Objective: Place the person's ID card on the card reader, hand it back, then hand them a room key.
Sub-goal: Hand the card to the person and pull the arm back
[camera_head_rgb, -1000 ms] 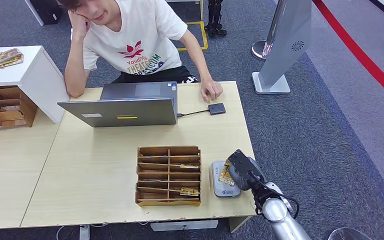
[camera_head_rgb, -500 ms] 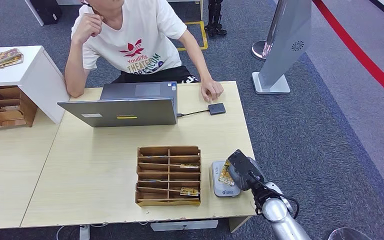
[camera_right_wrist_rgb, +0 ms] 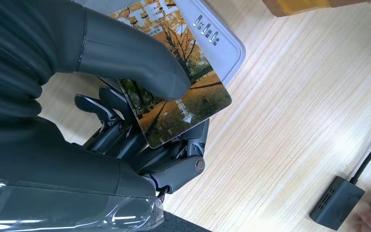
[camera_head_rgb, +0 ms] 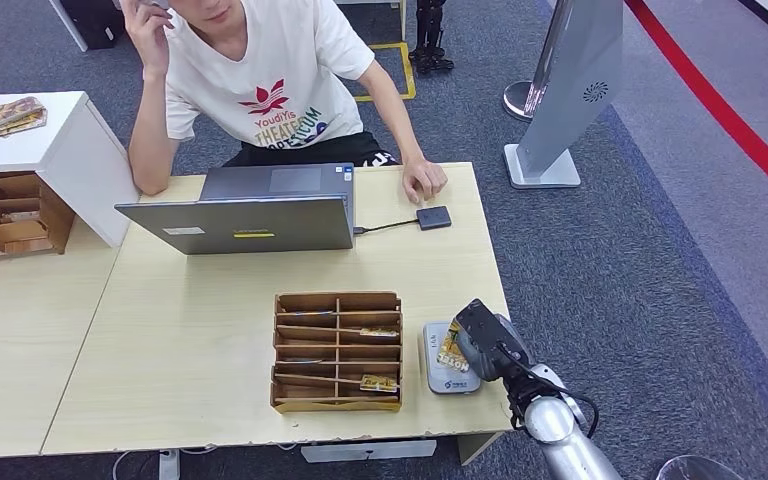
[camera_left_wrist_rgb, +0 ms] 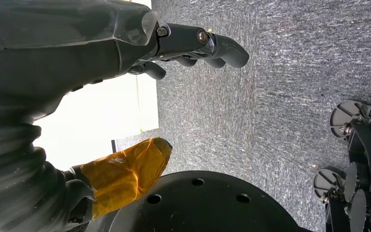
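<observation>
Grey carpet with a red stripe surrounds a pale wooden bench [camera_head_rgb: 210, 330] in the head view. A person [camera_head_rgb: 250, 80] sits at its far side behind an open laptop [camera_head_rgb: 250, 215], one hand [camera_head_rgb: 423, 181] resting on the bench beside a small dark adapter [camera_head_rgb: 434, 217]. A wooden card organizer [camera_head_rgb: 338, 350] stands near the front edge, and the grey card reader [camera_head_rgb: 443, 372] lies just to its right. The right hand [camera_head_rgb: 485, 343] is over the reader, holding the ID card [camera_head_rgb: 451, 348] against its top.

In the left wrist view, the left hand [camera_left_wrist_rgb: 125, 63] hangs over grey carpet, its fingers [camera_left_wrist_rgb: 222, 48] loosely curled and apart with nothing in them.

In the right wrist view, the right hand's thumb presses the card, printed with autumn trees, against the darker fingers beneath; the card's other end overlaps the reader. The adapter lies well apart on the wood.
</observation>
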`<state>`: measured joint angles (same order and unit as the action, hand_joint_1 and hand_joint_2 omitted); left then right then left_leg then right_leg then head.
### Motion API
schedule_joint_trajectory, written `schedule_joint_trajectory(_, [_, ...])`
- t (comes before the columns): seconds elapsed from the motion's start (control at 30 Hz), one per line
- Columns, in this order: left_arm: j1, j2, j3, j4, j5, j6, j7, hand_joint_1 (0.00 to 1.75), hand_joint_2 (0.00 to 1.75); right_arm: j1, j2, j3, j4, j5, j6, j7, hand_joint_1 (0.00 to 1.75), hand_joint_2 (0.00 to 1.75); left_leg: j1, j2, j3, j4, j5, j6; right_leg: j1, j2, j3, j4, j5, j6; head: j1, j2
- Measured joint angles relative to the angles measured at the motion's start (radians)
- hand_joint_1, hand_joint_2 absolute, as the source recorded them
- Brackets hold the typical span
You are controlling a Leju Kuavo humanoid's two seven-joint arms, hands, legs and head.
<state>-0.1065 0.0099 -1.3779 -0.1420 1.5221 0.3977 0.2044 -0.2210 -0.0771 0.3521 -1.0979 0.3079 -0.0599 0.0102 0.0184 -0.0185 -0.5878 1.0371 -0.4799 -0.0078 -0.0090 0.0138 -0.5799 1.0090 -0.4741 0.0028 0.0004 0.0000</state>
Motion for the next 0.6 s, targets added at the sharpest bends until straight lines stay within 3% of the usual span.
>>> schedule_joint_trajectory(0.6, [0.000, 0.000, 0.000, 0.000, 0.000, 0.000, 0.001, 0.00, 1.75, 0.000, 0.000, 0.000, 0.000, 0.000, 0.000, 0.000, 1.75, 1.75, 0.000, 0.000, 0.000, 0.000, 0.000, 0.000, 0.000, 0.000, 0.000, 0.000, 0.000, 0.000, 0.000, 0.000])
